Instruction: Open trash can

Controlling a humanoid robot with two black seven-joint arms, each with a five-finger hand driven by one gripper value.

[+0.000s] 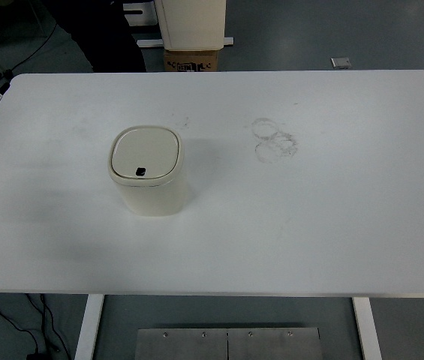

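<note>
A wide white table (332, 225) fills most of the steep downward view, its long edges running left to right and its near edge crossing the lower part of the picture; two white legs (88, 326) show beneath that near edge, one at the left and one at the right; grey floor (392, 37) lies beyond the far edge and under the table; the left gripper shows at the far left edge of the picture, beside the table's upper left corner; the right gripper does not show; on the left half of the tabletop stands a small cream trash can (151, 191), upright, roughly square with rounded corners, well apart from every edge of the table; its lid (145, 152) sits flat and closed on top, the same cream colour, with a small dark button (141, 172) at the lid's near edge; to the right of the can, near the middle of the table and well apart from it, are faint grey ring-shaped marks (275, 138) on the surface; past the far edge stands a pale cabinet-like unit (190, 21) with a cardboard box (192, 60) below it; a flat metal plate (228, 343) lies on the floor at the bottom centre; dark cables (37, 330) trail at the lower left; a small light object (340, 62) lies on the floor at upper right.
</note>
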